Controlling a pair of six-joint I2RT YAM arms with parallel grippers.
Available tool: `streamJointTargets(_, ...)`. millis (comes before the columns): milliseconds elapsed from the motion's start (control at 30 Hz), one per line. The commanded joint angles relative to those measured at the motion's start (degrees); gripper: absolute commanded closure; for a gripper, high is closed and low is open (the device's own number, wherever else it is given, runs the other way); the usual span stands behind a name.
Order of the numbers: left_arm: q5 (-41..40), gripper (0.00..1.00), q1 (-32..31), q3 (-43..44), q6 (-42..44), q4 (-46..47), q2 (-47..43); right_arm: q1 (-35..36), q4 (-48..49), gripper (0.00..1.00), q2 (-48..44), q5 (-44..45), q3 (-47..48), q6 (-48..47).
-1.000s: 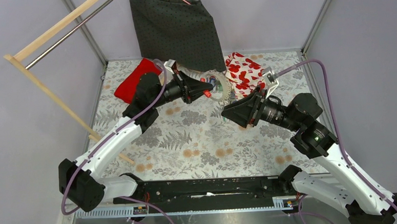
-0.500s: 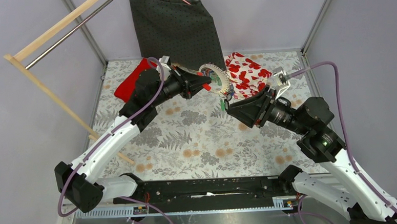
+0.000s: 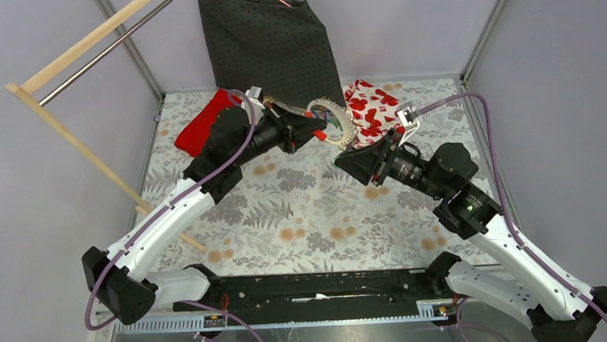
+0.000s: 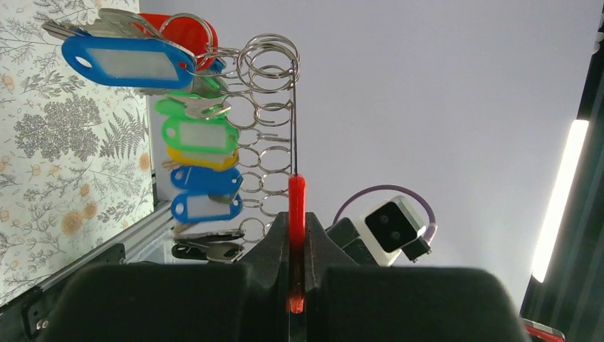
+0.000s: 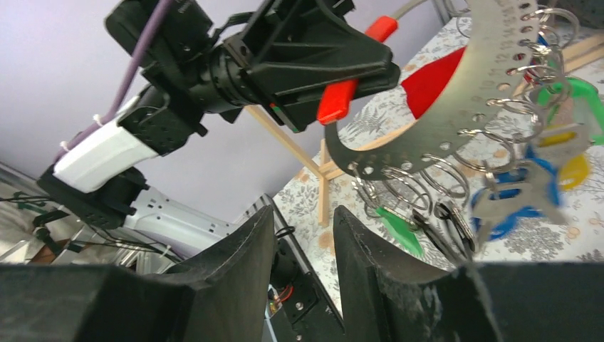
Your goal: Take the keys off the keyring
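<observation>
Worktop [image 3: 302, 210] w/ leaf-print cover. Dark dotted fabric [image 3: 270, 43] hangs at the back wall; wooden rack [image 3: 71, 144] leans at far left. Red cloth [image 3: 204, 125] lies at the back left of centre, white cloth w/ red flowers [image 3: 372, 112] at the back right of centre. L end effector [image 4: 296, 228] is pressed together on the red section of the keyring [image 5: 491, 78], holding it up off the worktop over far centre. R end effector [image 5: 305, 228] is spread, nothing between its fingers, tips near the ring's lower edge but apart from it. Ring is a flat perforated metal band w/ small split rings through the holes. The keys [image 4: 196, 135] hang from those rings: blue, green, yellow, red tags plus plain metal ones, all on the ring.
</observation>
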Motion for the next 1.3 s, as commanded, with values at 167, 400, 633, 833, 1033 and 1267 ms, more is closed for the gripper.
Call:
streamJointTargets(167, -3.1, 1.00, -1.2, 4.9, -0.2, 2.2, -2.9, 0.3, 1.2, 0.56, -2.1, 4.1, -0.9, -2.5)
streamJointTargets(400, -4.0, 1.00, -2.1, 5.4, -0.3, 0.9, -3.3, 0.3, -0.7, 0.56, -2.9, 5.1, -0.2, -3.0)
streamJointTargets(633, -4.5, 1.00, -2.6, 5.5, -0.4, 0.8, -3.7, 0.3, -0.9, 0.56, -2.5, 4.9, -0.3, -2.6)
streamJointTargets(833, -4.6, 1.00, -2.6, 5.9, -0.4, 0.8, -3.7, 0.3, -1.9, 0.55, -3.2, 5.6, -0.6, -3.1)
streamJointTargets(1033, -4.7, 1.00, -2.7, 6.5, -0.4, 0.5, -3.5, 0.3, -3.2, 0.54, -4.0, 6.2, -0.7, -3.7)
streamJointTargets(1267, -4.9, 1.00, -2.9, 7.4, -0.3, 0.1, -3.3, 0.3, -4.6, 0.52, -5.0, 7.5, -0.8, -4.3)
